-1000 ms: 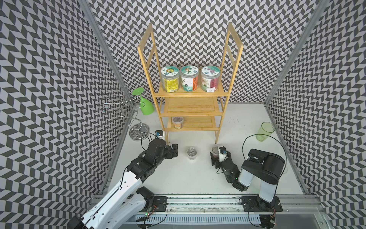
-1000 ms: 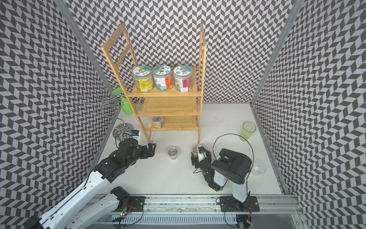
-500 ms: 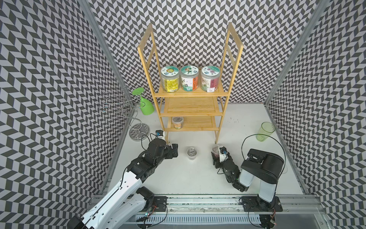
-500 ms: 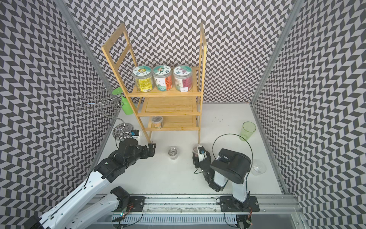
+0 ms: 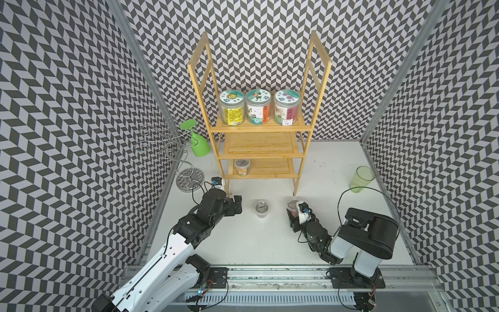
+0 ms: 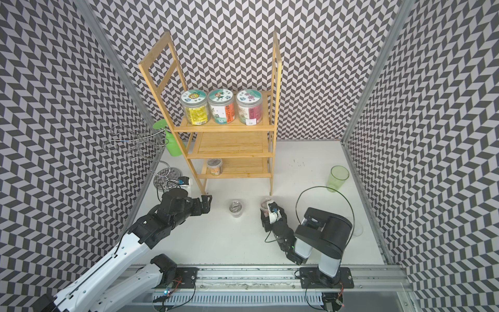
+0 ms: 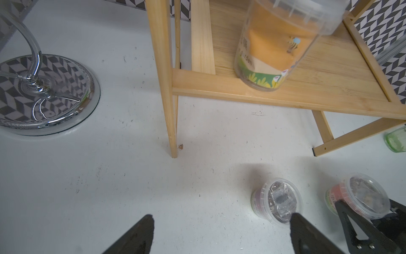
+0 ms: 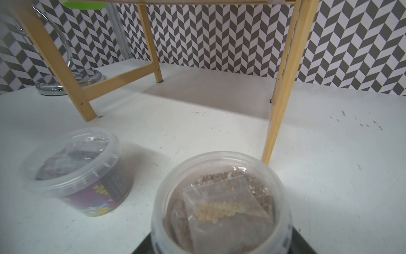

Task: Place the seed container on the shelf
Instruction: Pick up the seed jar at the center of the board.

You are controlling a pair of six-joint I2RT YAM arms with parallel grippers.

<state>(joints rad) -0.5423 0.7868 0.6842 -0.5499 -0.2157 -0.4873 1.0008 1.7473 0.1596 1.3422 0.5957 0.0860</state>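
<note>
**R gripper** [image 5: 293, 214]: closed on red tub [image 5: 292, 204]. The L wrist view shows a black finger [image 7: 340, 206] against the tub [image 7: 360, 198] wall, w/ the 2nd finger on its opposite side. In the R wrist view the tub [image 8: 219, 204] sits between the jaws; a seed packet shows through its clear lid. Cannot tell if the tub is lifted or resting on the table [image 5: 270, 243].

**L gripper** [image 5: 237, 205]: open, nothing between the jaws. The L wrist view shows the fingers spread wide over bare table [image 7: 222, 216]. Pos.: just near the shelf's left-front leg.

**Red tub, location:** not on the shelf [image 5: 259, 143]. It is at table level, just near the right-front leg, in both top views [image 6: 266, 205].

**Shelf:** three tiers, standing at the far centre.
- Top tier: three big jars [image 5: 258, 106] in a row.
- Mid tier: bare.
- Bottom tier: orange tub [image 5: 241, 167], upright, at the left end.

**Other items:**
- Purple tub [image 5: 261, 208]: on the table left of the red tub, apart from it, between the two grippers.
- Wire stand [image 5: 189, 175]: far left, w/ a green goblet [image 5: 198, 140] hung upside down.
- Green cup [image 5: 360, 178]: upright, far right.
</note>
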